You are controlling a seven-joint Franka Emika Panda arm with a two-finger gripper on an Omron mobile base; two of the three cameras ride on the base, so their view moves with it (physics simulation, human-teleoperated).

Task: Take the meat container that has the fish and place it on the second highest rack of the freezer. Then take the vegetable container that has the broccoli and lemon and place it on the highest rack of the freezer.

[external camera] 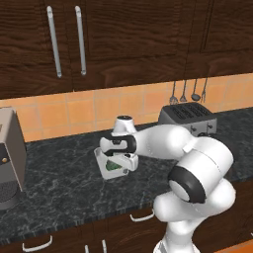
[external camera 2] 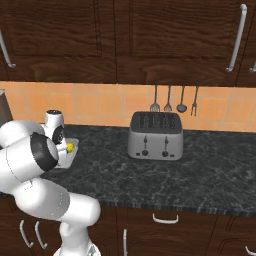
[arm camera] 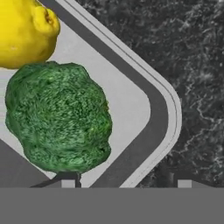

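My fingers [arm camera: 123,183] sit low over the corner of the vegetable container [arm camera: 168,118], their two dark tips just peeking up at the bottom of the hand view. One tip is below the broccoli [arm camera: 59,116], inside the tray; the other is outside the rim, over the dark marbled tabletop [arm camera: 197,52]. They straddle the tray's rounded corner wall with a gap between them, but I cannot tell whether they press on the rim or stand free of it.

The broccoli lies on the pale floor of the container, near that rounded corner. The lemon [arm camera: 24,33] is just beside it, touching or nearly touching its edge, farther from my tips.

From the left base view, my hand [external camera: 121,148] hangs down over the container [external camera: 106,168], which rests on the tabletop about midway between the front edge and the tiled back wall; a patch of green shows inside it. In the right base view the same tray [external camera 2: 72,152] sits toward the left end of the tabletop, the yellow lemon [external camera 2: 70,147] showing beside my wrist.

Farther along the tabletop, near its middle and close to the back edge, stands a silver toaster [external camera 2: 155,135], well apart from the tray. Kitchen utensils [external camera 2: 174,102] hang on the tiled wall above it. At the left end, in the left base view, is a grey appliance [external camera: 10,158].
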